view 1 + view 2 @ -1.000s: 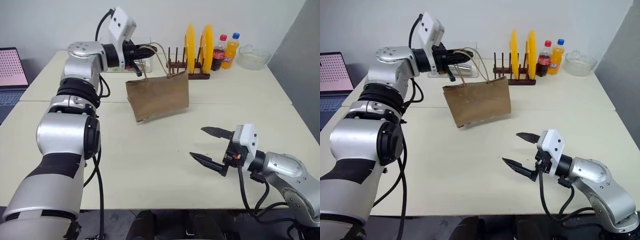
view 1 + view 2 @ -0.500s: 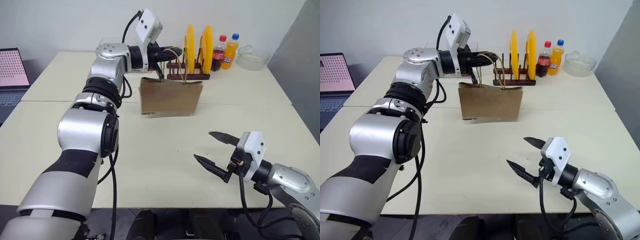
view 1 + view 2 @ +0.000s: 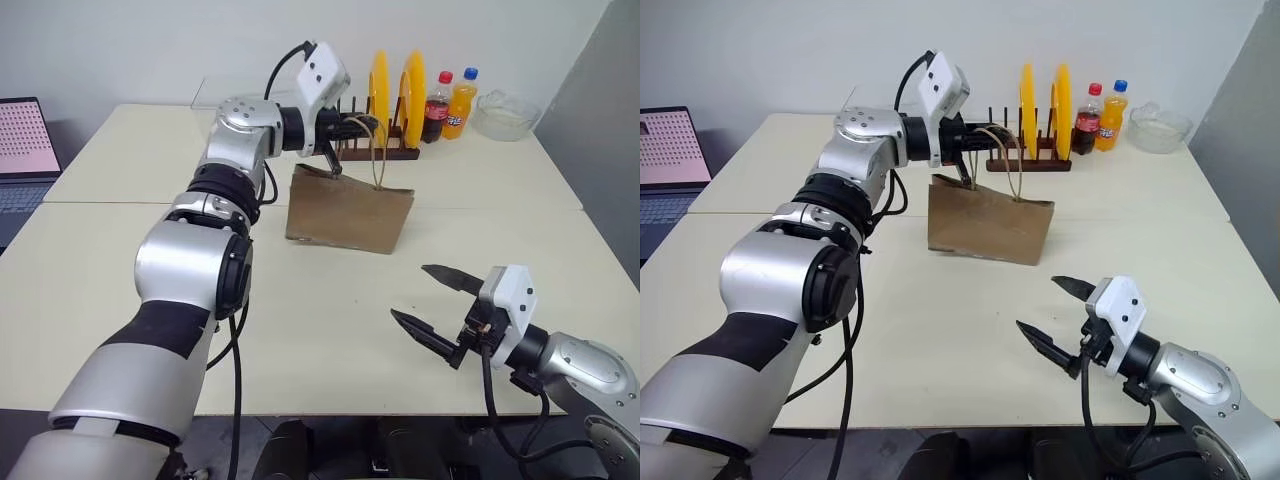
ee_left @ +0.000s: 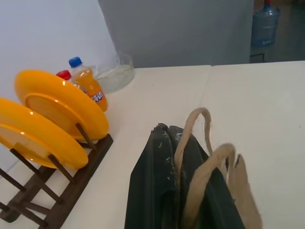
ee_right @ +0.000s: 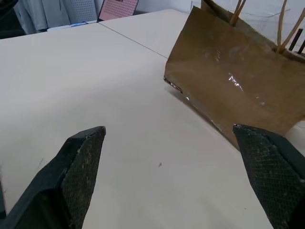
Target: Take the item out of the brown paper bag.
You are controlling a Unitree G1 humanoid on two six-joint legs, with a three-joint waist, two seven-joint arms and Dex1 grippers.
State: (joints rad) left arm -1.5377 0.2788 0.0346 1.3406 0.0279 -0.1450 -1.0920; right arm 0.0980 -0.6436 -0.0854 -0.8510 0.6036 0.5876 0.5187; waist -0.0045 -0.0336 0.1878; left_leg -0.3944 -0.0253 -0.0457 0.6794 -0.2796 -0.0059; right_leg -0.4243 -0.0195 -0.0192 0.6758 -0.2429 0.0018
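Note:
The brown paper bag (image 3: pixel 350 210) hangs by its two loop handles (image 4: pixel 205 157) from my left gripper (image 3: pixel 345 128), which is shut on them just in front of the plate rack. The bag is tilted, with its lower right corner at or just above the table (image 3: pixel 300 320); I cannot tell if it touches. The item is hidden. My right gripper (image 3: pixel 410 292) is open and empty, low over the table's front right, well short of the bag. In the right wrist view, the bag (image 5: pixel 238 90) lies ahead between the spread fingers (image 5: pixel 81 162).
A dark wooden rack with two yellow plates (image 3: pixel 385 90) stands right behind the bag. A cola bottle (image 3: pixel 437 105), an orange soda bottle (image 3: pixel 462 100) and a glass bowl (image 3: pixel 507 112) are at the back right. A laptop (image 3: pixel 25 135) sits at the far left.
My left gripper has carried the bag to the right, towards the table's middle, and the bag has swung and sunk lower. The right gripper has stayed open and nearly still.

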